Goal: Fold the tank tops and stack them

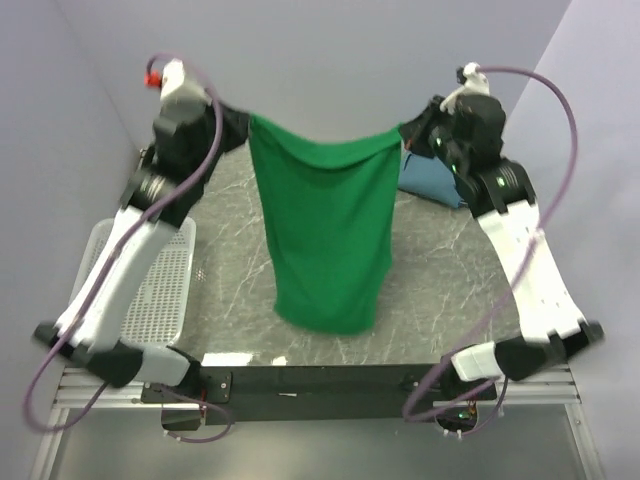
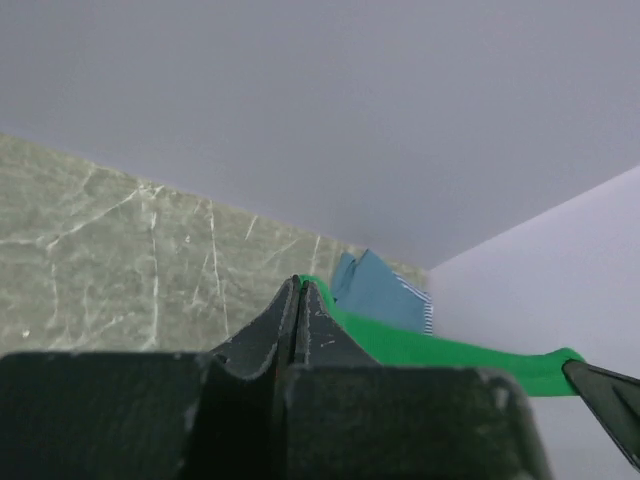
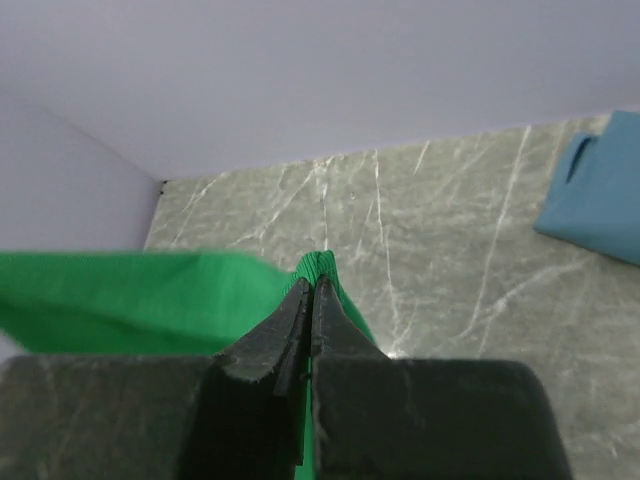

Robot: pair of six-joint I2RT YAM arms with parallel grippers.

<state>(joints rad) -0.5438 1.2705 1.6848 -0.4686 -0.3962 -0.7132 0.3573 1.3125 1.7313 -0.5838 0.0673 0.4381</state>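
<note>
The bright green tank top (image 1: 325, 235) hangs stretched between both grippers, high over the far half of the table, its lower end draping down to the marble. My left gripper (image 1: 243, 124) is shut on its left top corner; in the left wrist view the gripper (image 2: 299, 285) pinches the green top (image 2: 450, 352). At the other corner my right gripper (image 1: 410, 133) is shut on the cloth, and the right wrist view shows that gripper (image 3: 312, 287) with green fabric (image 3: 120, 300) bunched at its tips. A teal-blue tank top (image 1: 430, 180) lies folded at the far right, with a striped edge (image 2: 428, 312) beneath it.
A white mesh basket (image 1: 165, 285) stands at the table's left edge, partly under the left arm. Lilac walls (image 1: 330, 50) close the back and both sides. The grey marble tabletop (image 1: 440, 270) shows around the hanging top.
</note>
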